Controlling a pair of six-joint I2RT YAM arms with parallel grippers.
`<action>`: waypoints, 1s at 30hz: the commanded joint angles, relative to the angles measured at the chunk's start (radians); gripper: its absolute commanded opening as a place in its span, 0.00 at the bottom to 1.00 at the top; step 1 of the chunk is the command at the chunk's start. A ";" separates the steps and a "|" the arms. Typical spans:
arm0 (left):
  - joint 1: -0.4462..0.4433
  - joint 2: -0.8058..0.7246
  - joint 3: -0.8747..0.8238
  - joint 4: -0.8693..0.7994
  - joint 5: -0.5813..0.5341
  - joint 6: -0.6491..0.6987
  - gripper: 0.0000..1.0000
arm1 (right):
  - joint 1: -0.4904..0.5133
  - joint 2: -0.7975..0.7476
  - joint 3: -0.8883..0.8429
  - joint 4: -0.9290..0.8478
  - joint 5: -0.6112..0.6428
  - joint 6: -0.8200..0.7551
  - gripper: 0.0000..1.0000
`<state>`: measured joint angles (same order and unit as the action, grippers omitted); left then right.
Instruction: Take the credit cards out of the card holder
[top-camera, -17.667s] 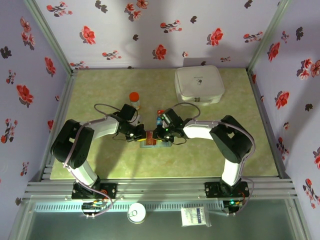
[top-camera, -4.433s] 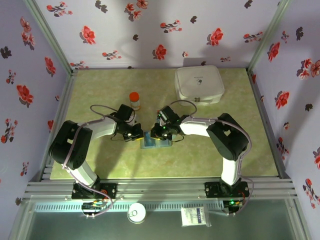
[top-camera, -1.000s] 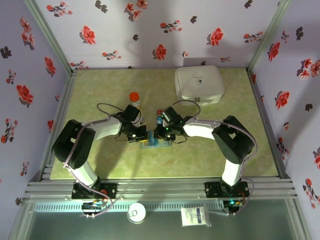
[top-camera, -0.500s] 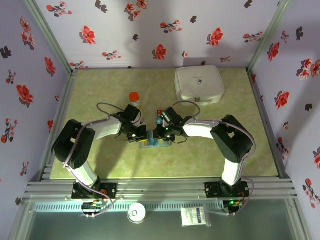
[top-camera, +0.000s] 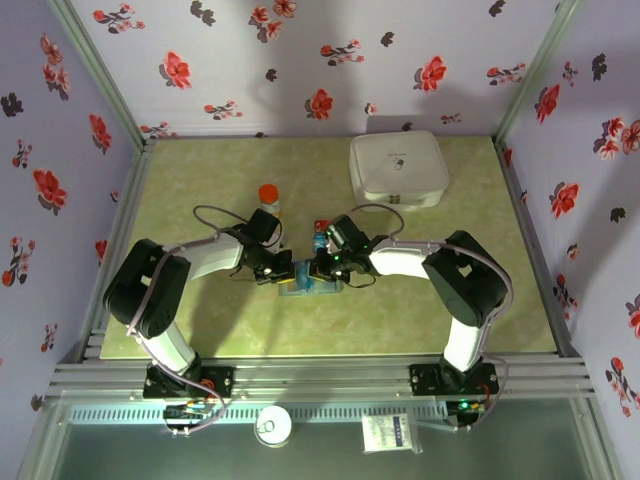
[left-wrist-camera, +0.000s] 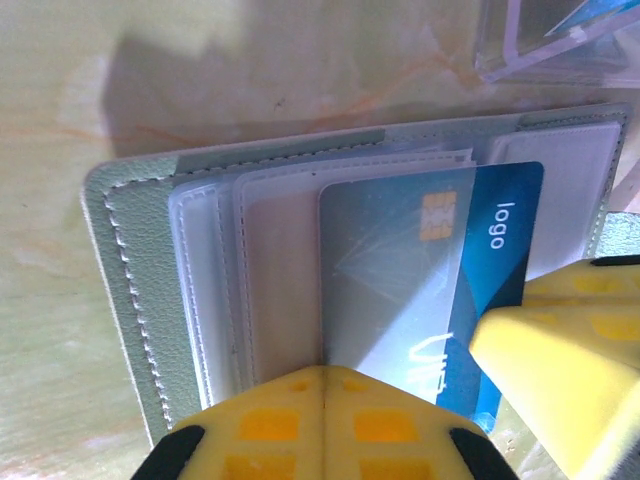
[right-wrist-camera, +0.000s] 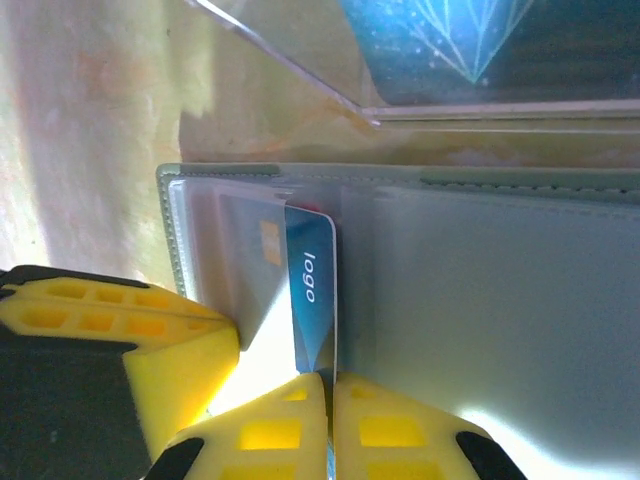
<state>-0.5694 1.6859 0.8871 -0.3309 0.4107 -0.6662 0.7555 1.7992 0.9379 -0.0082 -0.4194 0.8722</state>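
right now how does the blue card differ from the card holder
The blue card is glossy bright blue with a chip; the card holder is dull grey-green with stitched edges. The card is smaller and sits partly out of a clear sleeve; the holder lies open on the table. Both are flat rectangles.

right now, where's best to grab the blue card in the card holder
Grip the blue card by its bare logo end, coming from opposite the stitched edge of the card holder: only that strip pokes out of the clear sleeve.
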 joint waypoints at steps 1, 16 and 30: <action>0.003 0.011 0.018 -0.053 -0.034 0.031 0.00 | -0.016 -0.040 -0.032 -0.026 0.036 -0.009 0.08; 0.021 -0.017 0.018 -0.040 -0.032 0.037 0.00 | -0.030 -0.161 -0.031 -0.123 0.081 -0.085 0.07; 0.029 -0.083 0.005 -0.029 -0.030 0.031 0.00 | -0.038 -0.239 0.135 -0.472 0.224 -0.555 0.02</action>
<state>-0.5495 1.6474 0.8951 -0.3454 0.3923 -0.6498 0.7242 1.5883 1.0203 -0.3508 -0.2691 0.5159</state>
